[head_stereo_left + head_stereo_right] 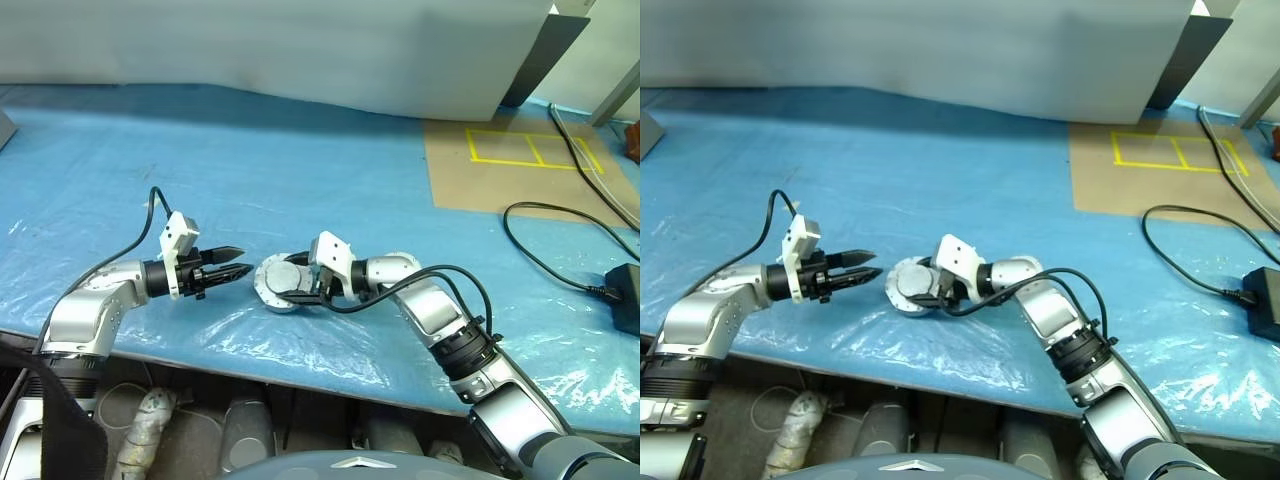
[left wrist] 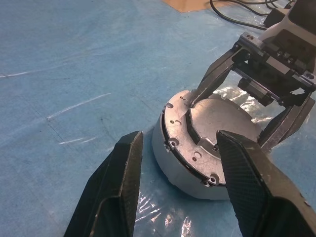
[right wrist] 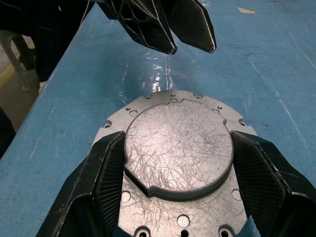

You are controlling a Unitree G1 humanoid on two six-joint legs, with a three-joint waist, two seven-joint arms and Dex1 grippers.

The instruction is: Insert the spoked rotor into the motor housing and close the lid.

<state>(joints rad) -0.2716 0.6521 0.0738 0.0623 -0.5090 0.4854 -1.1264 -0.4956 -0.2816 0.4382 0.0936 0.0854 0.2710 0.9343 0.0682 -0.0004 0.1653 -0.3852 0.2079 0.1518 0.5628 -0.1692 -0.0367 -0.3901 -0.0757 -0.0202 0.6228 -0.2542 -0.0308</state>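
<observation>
Right gripper on the motor housing, left gripper waiting beside it

Motor housing sitting on the blue-covered counter near its front edge, plain scratched grey face up, screw-hole flange showing. Right gripper with jaws spread around the raised round part, pads right at its sides, though can't tell if actually squeezing. Left gripper just beside the housing, jaws parted, nothing between them, tips pointing at it. Black cable and taped cardboard well off to the right.

Scratched grey motor housing, blue sheet
</observation>
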